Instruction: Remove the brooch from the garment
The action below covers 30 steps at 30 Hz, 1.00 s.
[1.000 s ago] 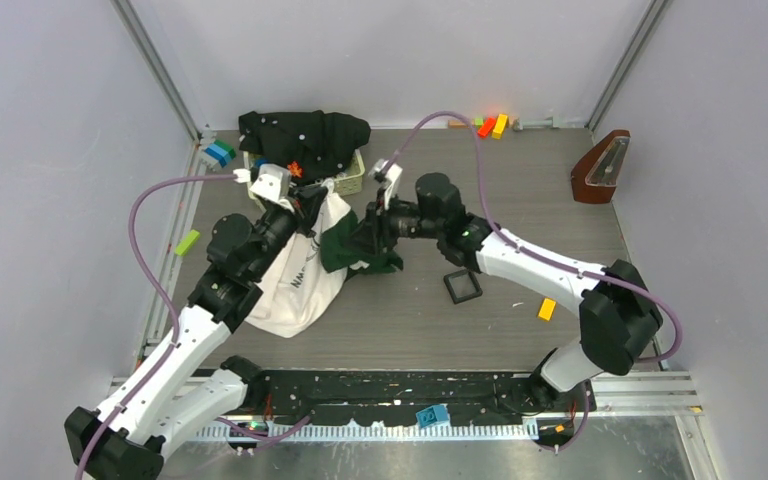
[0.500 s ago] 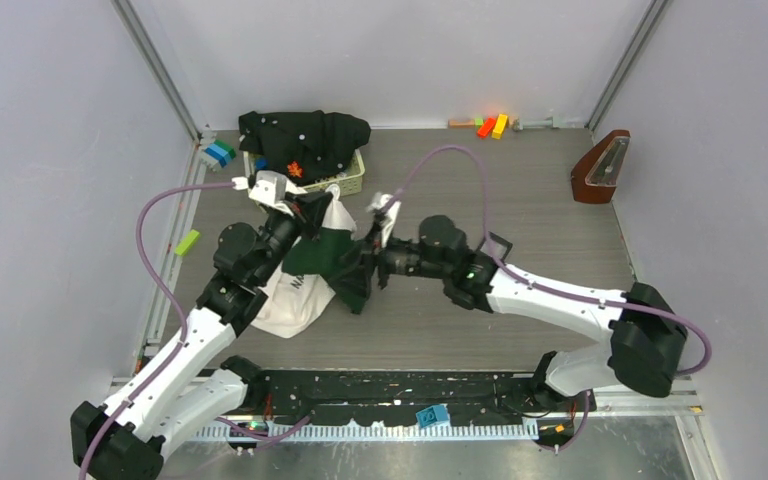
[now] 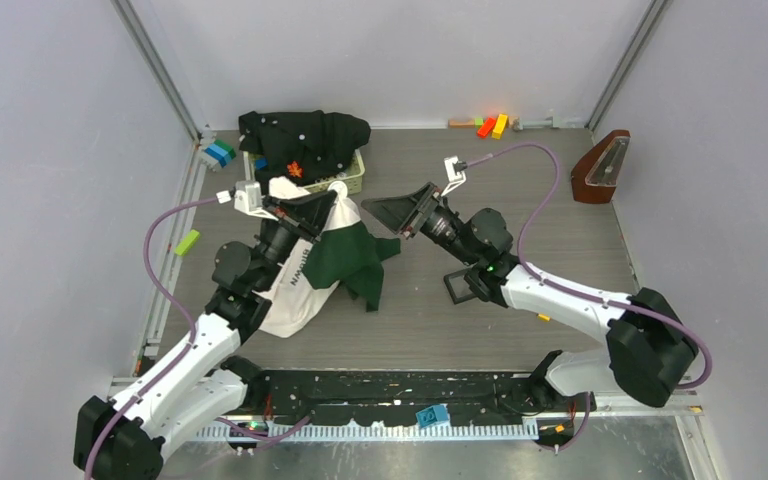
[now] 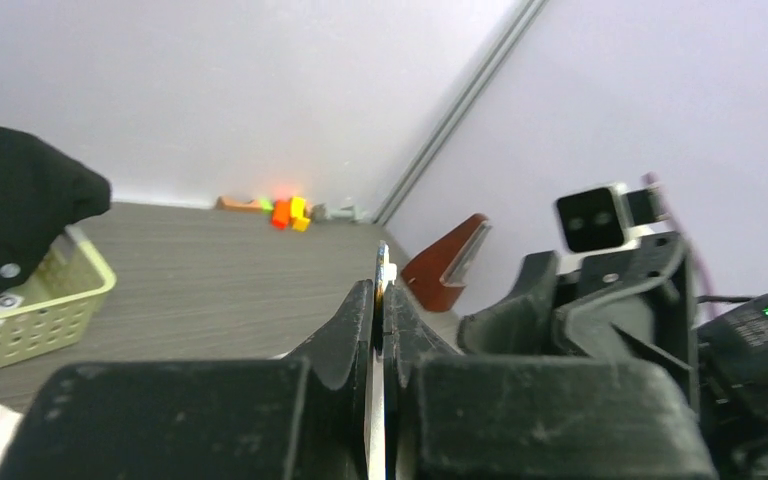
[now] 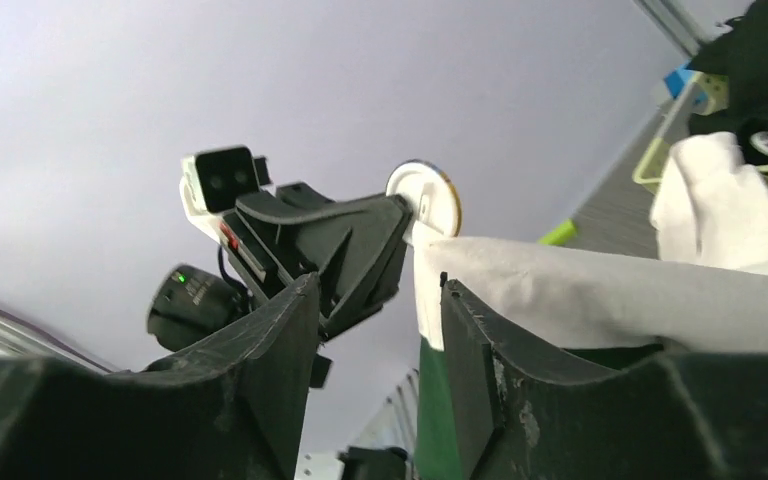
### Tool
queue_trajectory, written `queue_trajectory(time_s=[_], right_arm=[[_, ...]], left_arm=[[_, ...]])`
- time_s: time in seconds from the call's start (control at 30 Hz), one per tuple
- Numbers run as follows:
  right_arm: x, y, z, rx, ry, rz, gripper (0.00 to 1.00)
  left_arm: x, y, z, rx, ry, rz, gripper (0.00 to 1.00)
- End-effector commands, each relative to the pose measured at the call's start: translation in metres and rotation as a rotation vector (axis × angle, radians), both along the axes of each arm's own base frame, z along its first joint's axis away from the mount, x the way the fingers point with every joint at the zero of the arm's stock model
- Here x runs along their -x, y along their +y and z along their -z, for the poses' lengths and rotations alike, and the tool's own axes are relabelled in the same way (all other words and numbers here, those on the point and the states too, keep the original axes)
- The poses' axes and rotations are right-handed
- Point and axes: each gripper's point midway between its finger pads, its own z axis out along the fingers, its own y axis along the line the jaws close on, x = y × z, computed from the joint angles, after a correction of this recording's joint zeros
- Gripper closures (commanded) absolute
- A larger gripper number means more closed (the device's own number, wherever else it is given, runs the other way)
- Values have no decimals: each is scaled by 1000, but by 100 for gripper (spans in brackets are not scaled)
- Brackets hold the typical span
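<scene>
Above the grey wood-grain table (image 3: 520, 200), we see the left gripper (image 3: 328, 198) clamped tight on the edge of the round white brooch (image 5: 423, 198). The cream-white and dark green cloth garment (image 3: 295, 300) hangs from that spot and trails onto the tabletop. Cloth touches the disc's lower rim. Facing it, the right gripper (image 3: 375, 212) hovers near the fabric, fingers partly spread and empty. Behind, a pale yellow plastic basket (image 3: 355, 182) holds black clothing (image 3: 310, 135).
</scene>
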Motion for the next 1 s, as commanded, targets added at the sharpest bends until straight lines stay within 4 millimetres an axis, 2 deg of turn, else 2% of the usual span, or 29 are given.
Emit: queue_trajectory(time_s=[0.0, 0.13, 0.37, 0.53, 0.7, 0.97], right_arm=[[-2, -2, -49, -246, -5, -30, 48], [-7, 10, -48, -253, 6, -65, 46], [-1, 19, -64, -334, -10, -165, 44], [2, 24, -69, -361, -9, -212, 58], [2, 28, -70, -352, -10, -229, 60], [2, 33, -68, -349, 5, -255, 72]], left_arm=[[19, 5, -56, 189, -134, 55, 100], [24, 6, -62, 229, -133, 74, 100], [28, 3, -67, 276, -138, 117, 100], [26, -2, -65, 290, -135, 140, 100], [25, -3, -67, 300, -134, 145, 100], [28, -4, -69, 297, -148, 161, 100]])
